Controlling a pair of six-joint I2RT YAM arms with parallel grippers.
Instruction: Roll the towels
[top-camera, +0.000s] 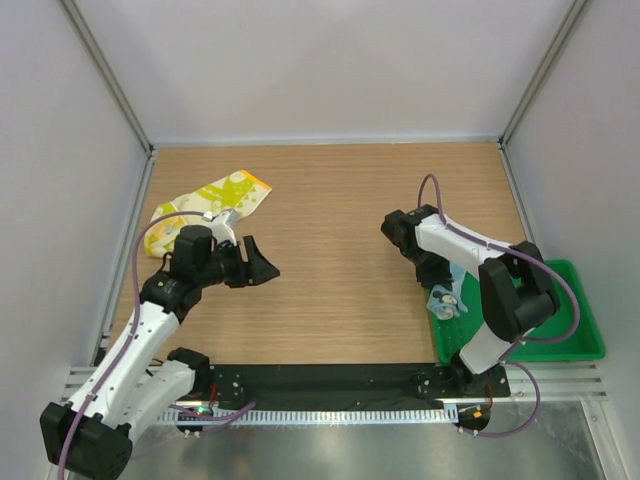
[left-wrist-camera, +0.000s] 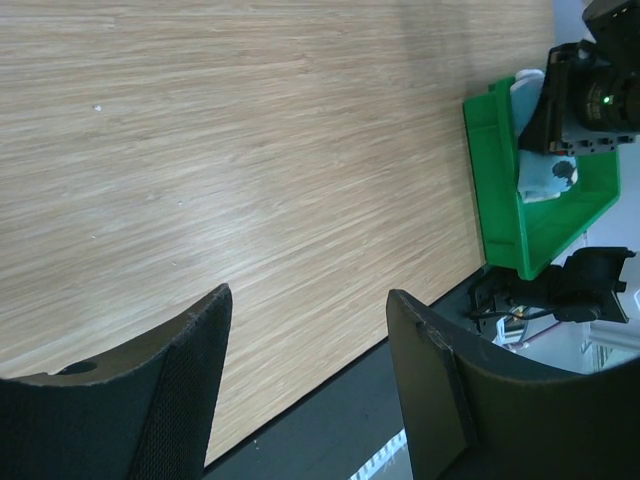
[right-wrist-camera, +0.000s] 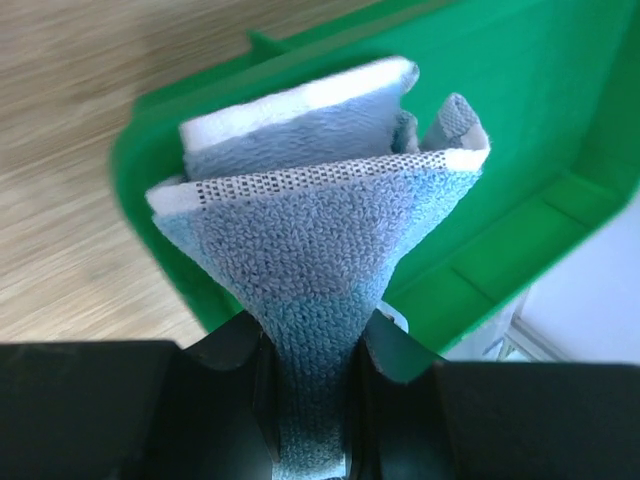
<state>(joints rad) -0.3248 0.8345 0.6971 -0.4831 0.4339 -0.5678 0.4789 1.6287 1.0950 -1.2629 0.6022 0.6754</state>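
The blue towel (right-wrist-camera: 320, 240) is bunched and pinched between the narrow jaws of my right gripper (right-wrist-camera: 312, 350), above the left edge of the green tray (right-wrist-camera: 500, 130). The yellow towel (top-camera: 215, 200) lies crumpled at the far left of the table (top-camera: 340, 200), close to the side wall, just beyond my left gripper (top-camera: 262, 258), whose jaws stand wide and empty. Bare wood lies between my two arms

Lighting bright, even, diffuse from overhead; shadows soft. Overhead view mostly sharp. Pale sheen on the table (left-wrist-camera: 250, 150) ahead of the left hand (left-wrist-camera: 310, 300), the hand itself slightly soft. At the right hand (right-wrist-camera: 315, 340) the blue towel (right-wrist-camera: 320, 230) is crisp; green tray (right-wrist-camera: 520, 130) beyond it blurred.
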